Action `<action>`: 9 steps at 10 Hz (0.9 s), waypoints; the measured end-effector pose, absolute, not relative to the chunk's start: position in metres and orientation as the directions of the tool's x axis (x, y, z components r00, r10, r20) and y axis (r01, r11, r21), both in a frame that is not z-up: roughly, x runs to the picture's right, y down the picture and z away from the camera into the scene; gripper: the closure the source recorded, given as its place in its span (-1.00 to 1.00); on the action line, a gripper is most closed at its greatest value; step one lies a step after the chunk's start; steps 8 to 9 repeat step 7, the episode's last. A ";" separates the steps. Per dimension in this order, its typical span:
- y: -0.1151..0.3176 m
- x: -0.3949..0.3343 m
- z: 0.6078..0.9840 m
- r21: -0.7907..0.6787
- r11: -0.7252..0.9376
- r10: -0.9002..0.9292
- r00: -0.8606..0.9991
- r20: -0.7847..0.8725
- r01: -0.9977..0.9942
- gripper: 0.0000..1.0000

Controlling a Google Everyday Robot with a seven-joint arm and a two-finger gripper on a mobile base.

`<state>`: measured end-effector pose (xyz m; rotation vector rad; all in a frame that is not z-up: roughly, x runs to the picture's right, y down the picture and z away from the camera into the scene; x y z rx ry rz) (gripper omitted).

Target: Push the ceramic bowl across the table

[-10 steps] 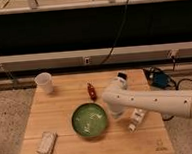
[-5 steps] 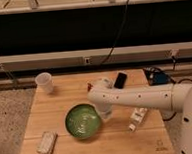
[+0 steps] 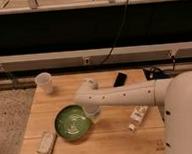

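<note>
The ceramic bowl (image 3: 71, 123), round, glossy green with a darker rim, sits on the light wooden table (image 3: 113, 140) left of centre, near the front. My white arm reaches in from the right across the table's middle. Its end, the gripper (image 3: 94, 115), is down against the bowl's right rim. The arm's wrist hides most of the gripper.
A white cup (image 3: 45, 82) stands at the back left corner. A black phone (image 3: 120, 79) lies at the back centre. A small white bottle (image 3: 138, 117) lies right of centre, under the arm. A pale packet (image 3: 46, 143) rests at the front left, close to the bowl.
The arm has swept left across the table, and the green bowl has slid left with it, toward the packet. A small red object seen earlier is now hidden behind the arm.
</note>
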<state>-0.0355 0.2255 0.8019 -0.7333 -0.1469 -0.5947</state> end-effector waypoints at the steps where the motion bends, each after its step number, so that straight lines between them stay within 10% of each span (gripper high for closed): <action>1: 0.224 -0.039 0.801 -0.581 0.576 -0.473 0.814 0.337 0.575 0.99; 9: 0.224 -0.077 0.799 -0.557 0.529 -0.528 0.762 0.375 0.641 0.99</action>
